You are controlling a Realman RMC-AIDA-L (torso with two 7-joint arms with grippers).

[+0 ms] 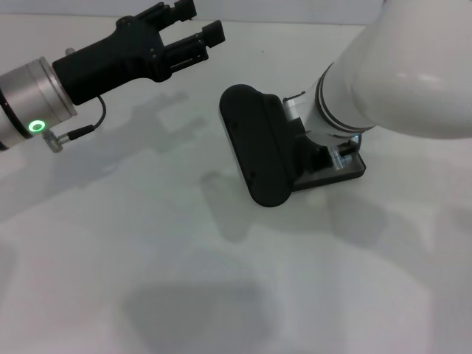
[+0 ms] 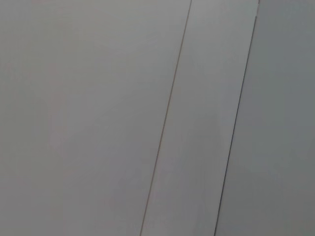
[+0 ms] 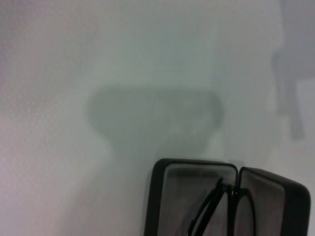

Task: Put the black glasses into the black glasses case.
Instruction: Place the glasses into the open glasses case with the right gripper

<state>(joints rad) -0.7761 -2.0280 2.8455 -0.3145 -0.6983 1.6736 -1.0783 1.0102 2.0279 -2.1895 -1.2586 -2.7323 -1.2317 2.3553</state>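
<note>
**Glasses inside the open case, right arm over it**

A plain white table [image 1: 147,258] filled the head view, marked only by soft grey shadows. On it, right of centre, lay the black glasses case [image 1: 258,147], open, its base flat on the table under the right arm. The right arm's white body reached down from the upper right and covered most of the base, so the right gripper [image 1: 328,151] sat low over the case, and whether its fingers were spread or closed could not be told.

The right wrist view looked into the case [image 3: 197,196]: both halves showed greyish lining, and the black glasses [image 3: 221,206] lay inside, their thin frame and slim arms crossing the hinge line between the 2 halves. How the glasses were held, if at all, was hidden.

The left gripper [image 1: 193,29] hung above the table at the upper left, well apart from the case, its 2 black fingers spread and holding nothing. The left wrist view showed only pale grey panels with 2 thin seams.
</note>
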